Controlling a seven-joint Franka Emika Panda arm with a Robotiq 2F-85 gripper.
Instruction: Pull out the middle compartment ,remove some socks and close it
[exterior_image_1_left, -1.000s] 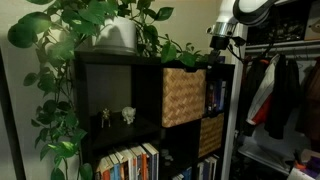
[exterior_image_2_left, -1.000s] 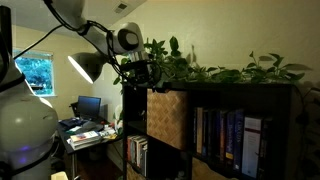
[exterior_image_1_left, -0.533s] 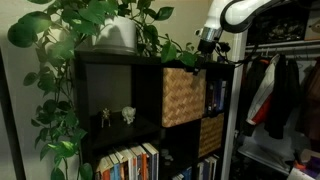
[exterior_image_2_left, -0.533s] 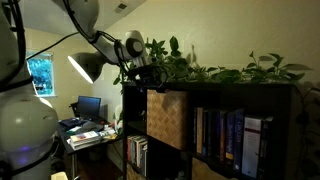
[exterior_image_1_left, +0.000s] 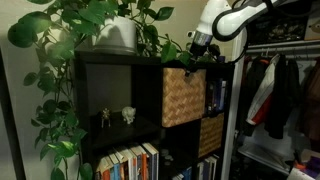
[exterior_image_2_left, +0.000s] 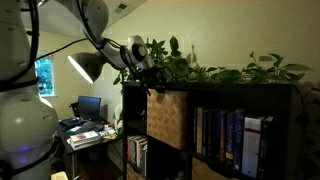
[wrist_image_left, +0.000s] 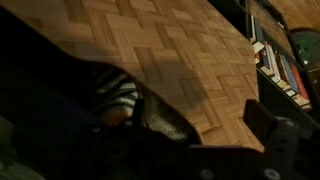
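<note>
The middle compartment, a tan woven wicker basket (exterior_image_1_left: 183, 95), sticks out a little from its cell of the black shelf unit (exterior_image_1_left: 110, 90); it also shows in an exterior view (exterior_image_2_left: 167, 117). My gripper (exterior_image_1_left: 197, 50) hangs just above the basket's top front edge, among the plant leaves, and shows in both exterior views (exterior_image_2_left: 150, 78). In the wrist view the wicker front (wrist_image_left: 190, 50) runs across the frame. Below its rim lie the socks: a striped grey-white piece (wrist_image_left: 115, 90) and a grey bundle (wrist_image_left: 165, 118). The gripper (wrist_image_left: 175, 125) looks open over them, holding nothing.
A potted trailing plant (exterior_image_1_left: 110, 30) covers the shelf top around the gripper. Books (exterior_image_1_left: 216, 95) stand beside the basket, a smaller darker basket (exterior_image_1_left: 211, 135) sits lower down. Clothes (exterior_image_1_left: 280, 95) hang beside the shelf. A desk with a monitor (exterior_image_2_left: 88, 106) stands behind.
The arm has swung in from the side, bringing the gripper from nearby to just over the basket's top edge.
</note>
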